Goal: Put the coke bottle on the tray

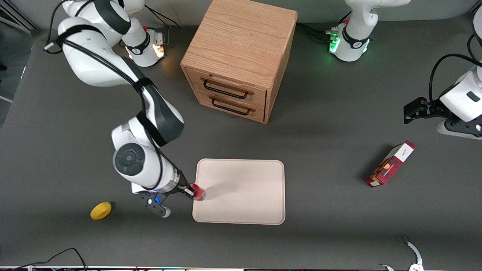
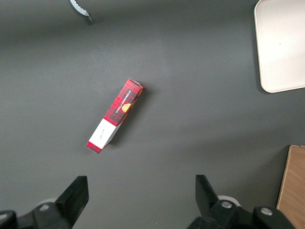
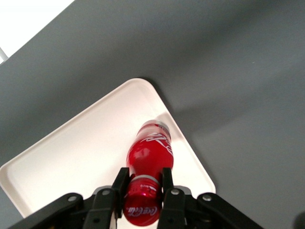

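The coke bottle [image 1: 198, 194] is small and bright red with a red cap. My right gripper [image 1: 190, 191] is shut on its neck and holds it over the edge of the cream tray [image 1: 244, 188] that is toward the working arm's end. In the right wrist view the gripper [image 3: 144, 180] has its black fingers [image 3: 119, 183] clamped on either side of the neck, just under the cap. The bottle [image 3: 151, 148] points down at the tray [image 3: 81, 152], near one of its short rims. Whether its base touches the tray I cannot tell.
A wooden drawer cabinet [image 1: 239, 56] stands farther from the front camera than the tray. A lemon [image 1: 101, 210] lies on the table beside the working arm. A red-and-white carton box [image 1: 390, 164] lies toward the parked arm's end; the left wrist view shows it too [image 2: 115, 115].
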